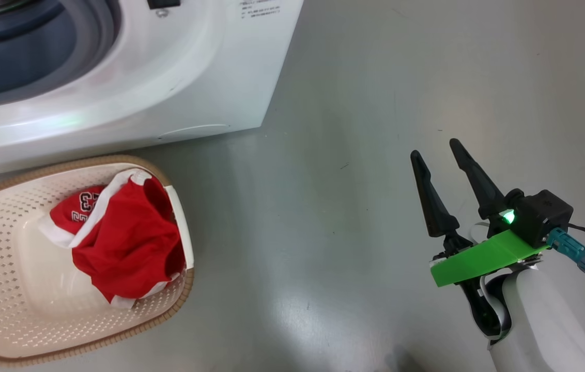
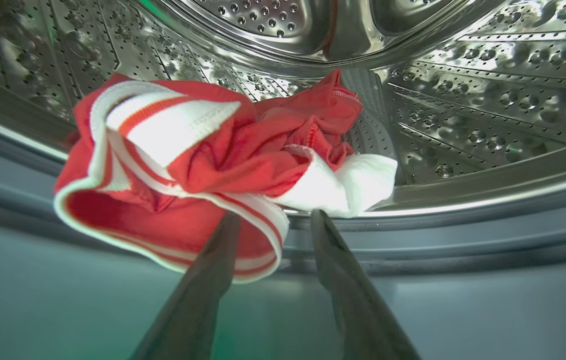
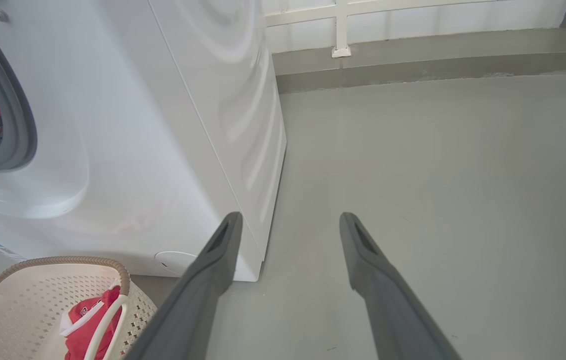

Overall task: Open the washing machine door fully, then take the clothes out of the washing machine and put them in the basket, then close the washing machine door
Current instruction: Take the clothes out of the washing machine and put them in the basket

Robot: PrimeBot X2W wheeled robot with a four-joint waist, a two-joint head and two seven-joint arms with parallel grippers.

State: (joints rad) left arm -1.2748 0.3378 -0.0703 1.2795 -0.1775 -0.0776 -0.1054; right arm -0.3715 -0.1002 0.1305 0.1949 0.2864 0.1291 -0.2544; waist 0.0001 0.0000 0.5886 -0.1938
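**Bare grey floor, left arm in the drum for a garment**

The grey floor (image 1: 354,155) lies bare to the right of the washing machine (image 1: 168,77), and your right gripper (image 1: 434,146) hangs over it with fingers spread and nothing between them, well apart from everything.

You are in the unloading step. One red garment (image 1: 127,243) lies bunched in the basket (image 1: 65,164), which sits just in front of the machine. Another red garment with white stripes (image 2: 203,150) lies at the front of the steel drum (image 2: 463,100), spilling towards the grey rubber seal (image 2: 463,240).

Your left gripper (image 2: 274,216) is at it. Its fingers are apart, one tip against the striped hem and the other beside the white trim.

The next move, as I judge it, calls for closing on that hem, then drawing back and up over the drum lip and seal so the cloth does not snag. The basket has room on its left side, so bring the garment down there. Closing the door comes after.
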